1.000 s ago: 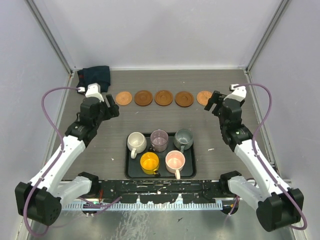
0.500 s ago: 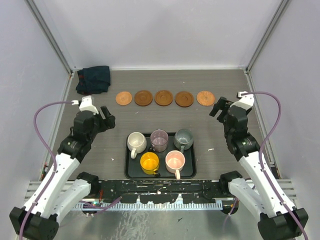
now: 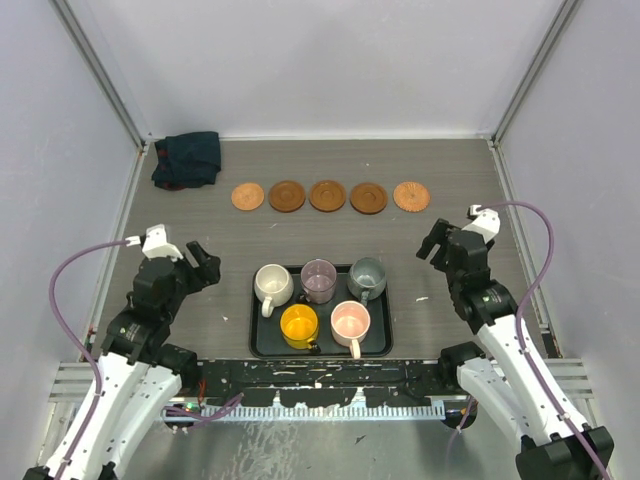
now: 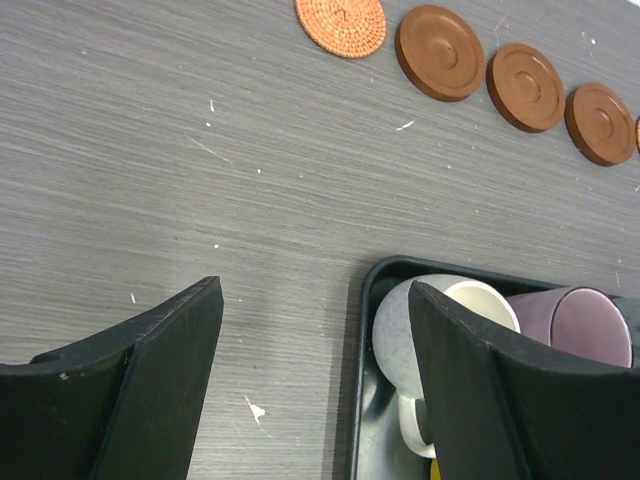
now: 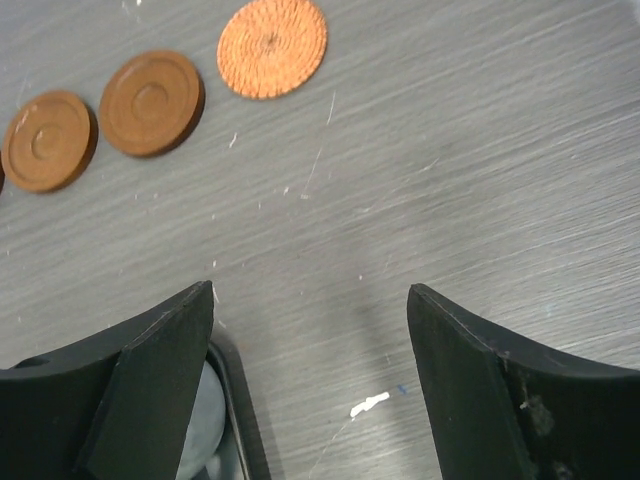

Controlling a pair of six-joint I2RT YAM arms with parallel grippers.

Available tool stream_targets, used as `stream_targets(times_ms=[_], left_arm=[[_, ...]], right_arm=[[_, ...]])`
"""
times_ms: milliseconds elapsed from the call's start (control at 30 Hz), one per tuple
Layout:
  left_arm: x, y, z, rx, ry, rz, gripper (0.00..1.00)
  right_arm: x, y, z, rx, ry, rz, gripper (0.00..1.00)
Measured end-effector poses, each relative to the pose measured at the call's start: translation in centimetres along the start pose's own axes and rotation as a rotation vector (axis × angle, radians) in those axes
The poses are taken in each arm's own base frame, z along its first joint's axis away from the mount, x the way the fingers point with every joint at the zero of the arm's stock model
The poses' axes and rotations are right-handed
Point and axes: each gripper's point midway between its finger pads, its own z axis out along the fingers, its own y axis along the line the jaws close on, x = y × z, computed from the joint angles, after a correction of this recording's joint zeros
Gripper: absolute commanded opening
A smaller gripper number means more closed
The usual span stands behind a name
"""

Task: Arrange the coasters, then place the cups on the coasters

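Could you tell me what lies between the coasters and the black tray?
Nothing: between the coasters and the tray the tabletop is bare, as the top view shows.

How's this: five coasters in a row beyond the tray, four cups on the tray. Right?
Wrong count: the top view shows five cups on the tray, not four. The five coasters do sit in a row beyond it.
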Motion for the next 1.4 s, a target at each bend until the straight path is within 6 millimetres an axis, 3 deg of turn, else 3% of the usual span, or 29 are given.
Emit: stream_targets(times_ms=[167,300,767,1033,1400], left_arm=[[2.1,0.2,0.0,0.014,0.054,-0.013,0.76],[3.9,0.5,0.0,0.019,0.106,-0.022,0.77],[5.9,-0.8,0.2,0.056,0.189,0.039,0.78],[7.1,-1.4,0.7,0.048,0.214,0.111,0.79],[7.6,-1.4,1.7,0.04,0.209,0.104,0.8]], right_arm=[[2.8,0.6,-0.2,-0.061,0.096,-0.01,0.78],[3.7,1.8,-1.0,-0.136,0.143,0.001,0.77],[8.9,7.3,-4.8,-0.354,0.332,-0.055,0.71],[12.8,8.3,-5.9,-0.331,0.452,-0.1,0.72],[14.7,9.9,-6.5,-0.326,0.518,-0.121,0.72]])
